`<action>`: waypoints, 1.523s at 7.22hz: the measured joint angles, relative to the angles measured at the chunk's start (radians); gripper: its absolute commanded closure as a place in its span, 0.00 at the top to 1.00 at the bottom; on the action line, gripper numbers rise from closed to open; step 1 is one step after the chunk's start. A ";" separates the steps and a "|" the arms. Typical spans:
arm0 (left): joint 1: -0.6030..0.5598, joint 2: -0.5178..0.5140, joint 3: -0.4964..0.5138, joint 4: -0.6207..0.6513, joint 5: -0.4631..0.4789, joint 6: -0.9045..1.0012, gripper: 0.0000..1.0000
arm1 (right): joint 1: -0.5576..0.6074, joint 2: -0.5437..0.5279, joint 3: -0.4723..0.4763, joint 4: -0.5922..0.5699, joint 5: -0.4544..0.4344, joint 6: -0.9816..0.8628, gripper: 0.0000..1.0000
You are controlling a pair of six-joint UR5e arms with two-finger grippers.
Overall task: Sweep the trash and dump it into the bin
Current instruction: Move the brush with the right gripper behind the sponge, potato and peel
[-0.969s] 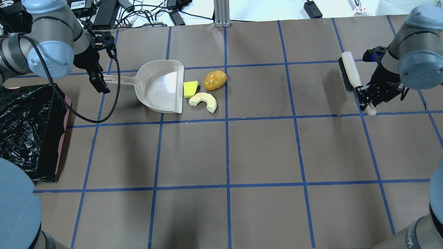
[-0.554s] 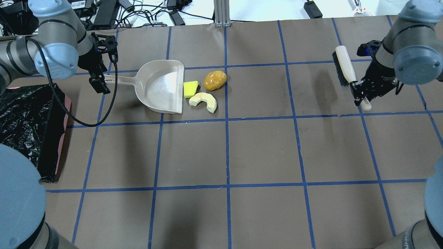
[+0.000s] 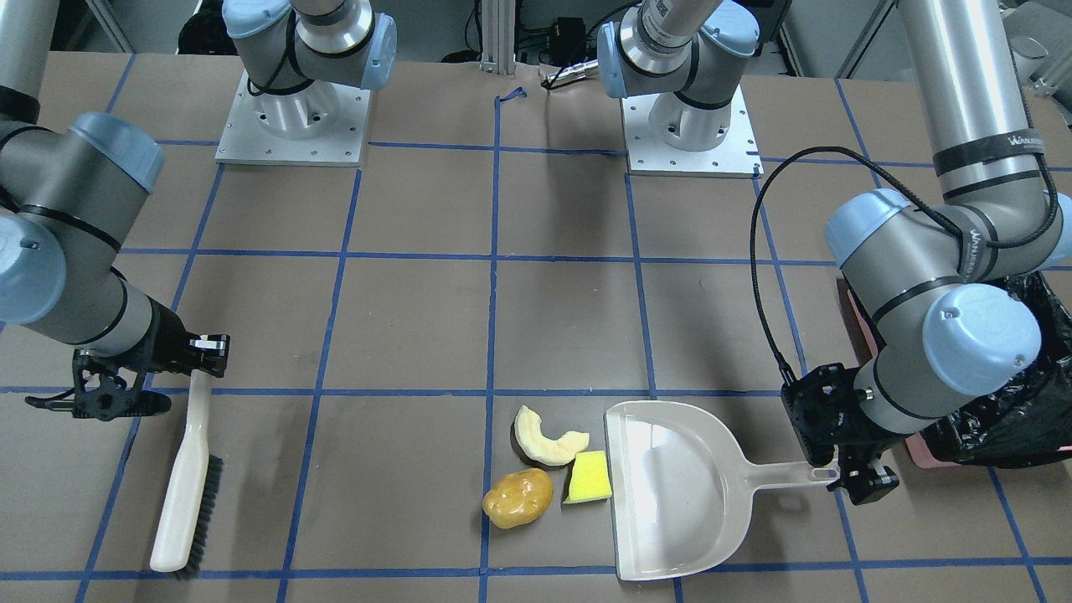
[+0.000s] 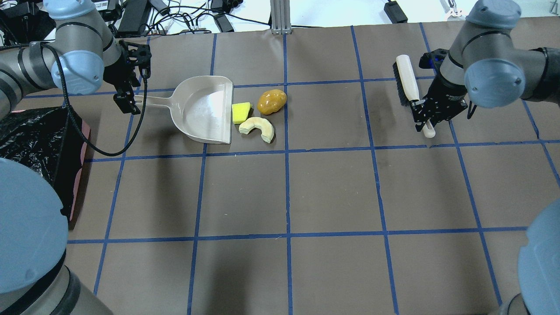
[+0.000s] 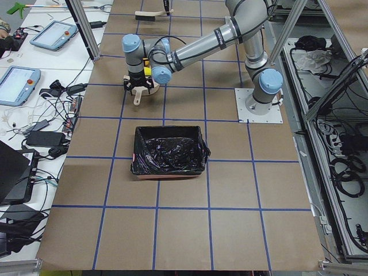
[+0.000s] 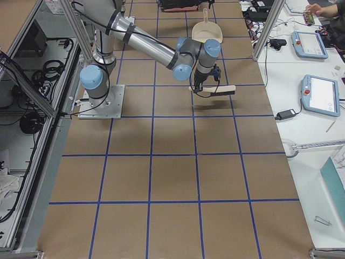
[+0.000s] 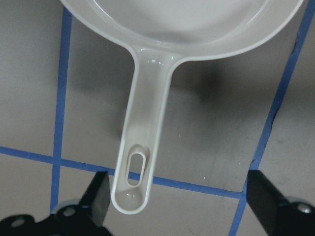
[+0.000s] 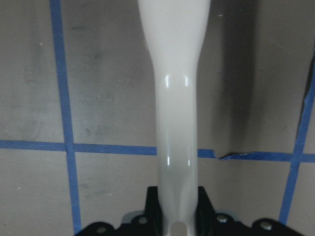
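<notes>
Black fingers [image 7: 98,196] of the left gripper [image 7: 180,194] sit spread wide on either side of the dustpan handle [image 7: 145,123], right at its looped tip. In the wrist view we see clear gaps on both sides, so nothing's pinched yet. The beige dustpan [image 4: 205,109] lies flat on the brown paper table [image 4: 332,192].

The trash is all bunched just outside the dustpan's open lip. The yellow-green wedge [image 4: 240,113] is right up against that lip, the cream crescent [image 4: 257,128] looks to be touching the wedge, and the golden-brown lump [image 4: 271,101] is just past the wedge, a bit farther from the dustpan.

Out beyond the trash, well apart from the dustpan's mouth, the right gripper [image 4: 425,118] is clamped onto the cream handle of the brush [image 4: 409,83], with the bristles turned toward the dustpan.

On the dustpan's handle side, past the left gripper, we've got the bin [image 4: 35,148] with its crinkly black liner.
</notes>
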 measured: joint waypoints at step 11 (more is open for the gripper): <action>-0.017 -0.063 0.000 0.046 -0.001 0.085 0.20 | 0.346 0.060 -0.054 -0.067 0.120 0.424 0.00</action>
